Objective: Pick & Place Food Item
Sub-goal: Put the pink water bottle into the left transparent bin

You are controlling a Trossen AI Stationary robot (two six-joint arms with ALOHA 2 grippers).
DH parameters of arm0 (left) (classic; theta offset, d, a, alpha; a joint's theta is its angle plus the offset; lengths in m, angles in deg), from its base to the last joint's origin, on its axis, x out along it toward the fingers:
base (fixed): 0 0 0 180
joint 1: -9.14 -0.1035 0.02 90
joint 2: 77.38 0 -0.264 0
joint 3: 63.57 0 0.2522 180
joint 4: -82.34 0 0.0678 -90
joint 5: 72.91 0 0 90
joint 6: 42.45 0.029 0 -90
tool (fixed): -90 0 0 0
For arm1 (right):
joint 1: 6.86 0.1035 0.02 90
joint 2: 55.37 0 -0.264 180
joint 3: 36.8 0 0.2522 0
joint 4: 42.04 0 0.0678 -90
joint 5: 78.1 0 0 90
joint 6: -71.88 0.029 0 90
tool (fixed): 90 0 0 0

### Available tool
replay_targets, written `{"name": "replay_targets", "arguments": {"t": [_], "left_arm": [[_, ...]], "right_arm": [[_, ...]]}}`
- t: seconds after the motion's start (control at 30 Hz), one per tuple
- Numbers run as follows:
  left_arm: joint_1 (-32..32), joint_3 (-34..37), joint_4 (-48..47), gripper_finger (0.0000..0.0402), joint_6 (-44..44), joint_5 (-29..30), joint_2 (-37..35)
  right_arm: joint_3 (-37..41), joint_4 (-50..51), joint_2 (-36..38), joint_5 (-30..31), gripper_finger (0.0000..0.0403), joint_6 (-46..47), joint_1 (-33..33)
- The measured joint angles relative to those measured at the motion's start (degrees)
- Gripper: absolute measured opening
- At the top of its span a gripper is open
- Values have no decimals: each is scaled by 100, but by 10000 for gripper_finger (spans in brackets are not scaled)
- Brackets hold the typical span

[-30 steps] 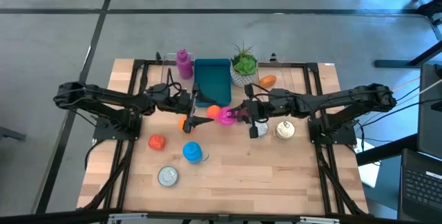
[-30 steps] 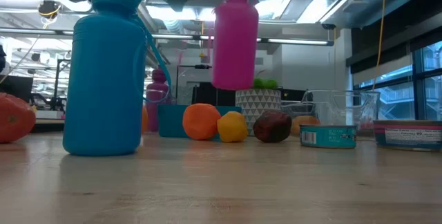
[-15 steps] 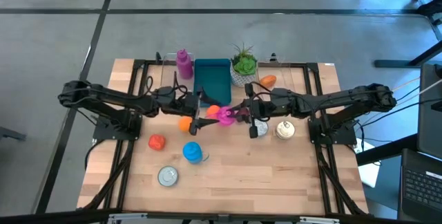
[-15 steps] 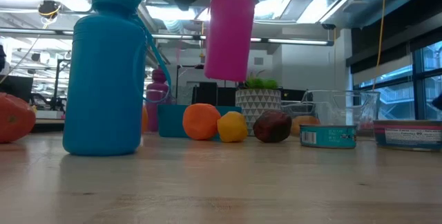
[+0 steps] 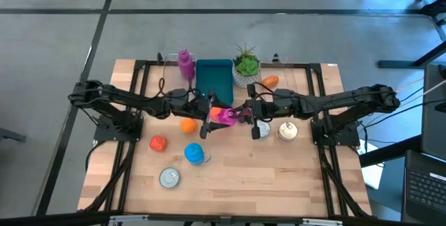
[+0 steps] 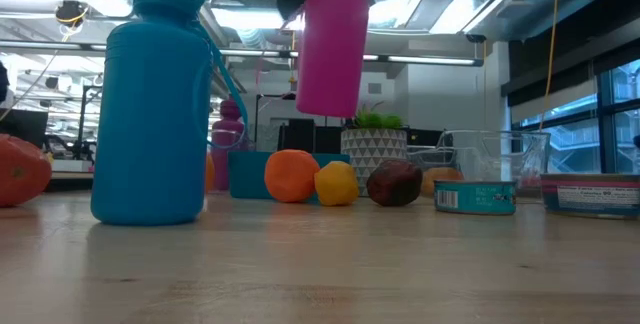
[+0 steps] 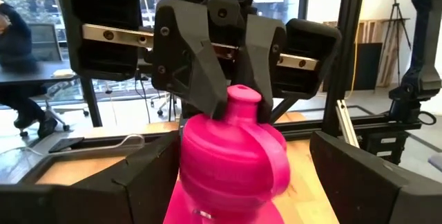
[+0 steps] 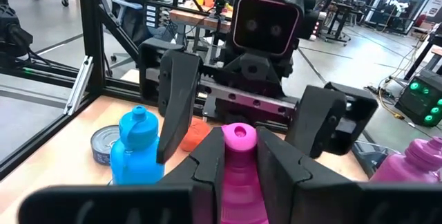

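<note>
Pink bottle (image 5: pixel 224 116) hangs tilted above mid-table, pinched at the neck by R gripper (image 5: pixel 242 115). L gripper (image 5: pixel 206 120) has moved in since 1 s ago, fingers spread either side of the bottle: looks like a handover coming.

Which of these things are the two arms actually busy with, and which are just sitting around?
In use:
pink plastic bottle, held in the air
right gripper, shut on its neck
left gripper, open around its body

Lying about:
blue plastic bottle
purple bottle
teal tray
potted green plant
orange round fruit
red round fruit
silver tin
</note>
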Motion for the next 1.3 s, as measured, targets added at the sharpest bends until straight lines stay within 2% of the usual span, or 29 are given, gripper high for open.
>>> {"name": "replay_targets", "arguments": {"t": [0.4, 1.3], "left_arm": [[0, -20, 61, 308, 17, 306, 103], [0, -20, 59, 308, 57, 323, 103]], "right_arm": [[0, -3, 0, -1, 65, 13, 0], [0, -94, 0, -122, 65, -2, 0]]}}
